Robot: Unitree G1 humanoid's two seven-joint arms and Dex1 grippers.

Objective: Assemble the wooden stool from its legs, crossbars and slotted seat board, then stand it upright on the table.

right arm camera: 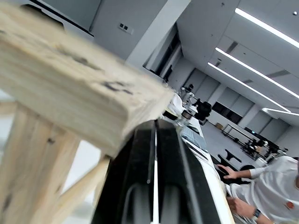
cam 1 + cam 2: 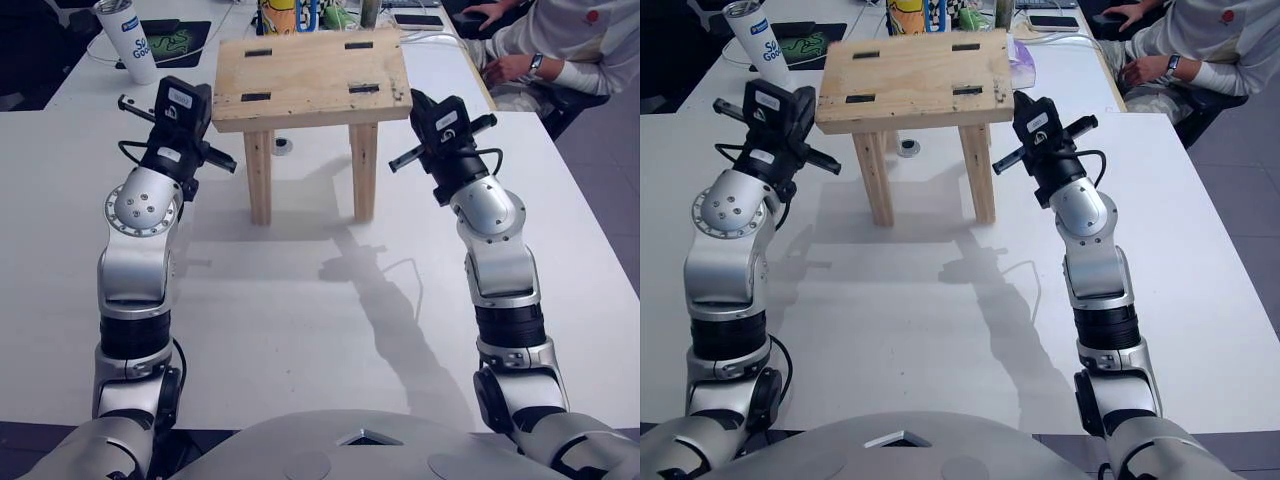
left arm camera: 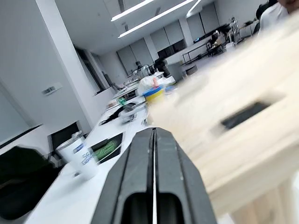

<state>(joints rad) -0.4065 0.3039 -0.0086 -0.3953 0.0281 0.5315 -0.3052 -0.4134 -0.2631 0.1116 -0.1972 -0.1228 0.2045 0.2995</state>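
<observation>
The wooden stool (image 2: 308, 78) stands upright on the white table (image 2: 300, 300), its slotted seat board on top and two front legs (image 2: 259, 175) facing me. My left gripper (image 2: 192, 90) is beside the seat's left edge, fingers shut (image 3: 153, 140) with nothing between them. Close to the seat's right front corner is my right gripper (image 2: 422, 100), also shut and holding nothing (image 1: 155, 130). From the eye views I cannot tell whether either gripper touches the wood.
A white cup (image 2: 132, 38) and a black mat (image 2: 185, 40) lie at the back left. Behind the stool are a yellow container (image 2: 280, 15) and a phone (image 2: 418, 19). A small round part (image 2: 284, 146) lies under the stool. A person sits at the back right.
</observation>
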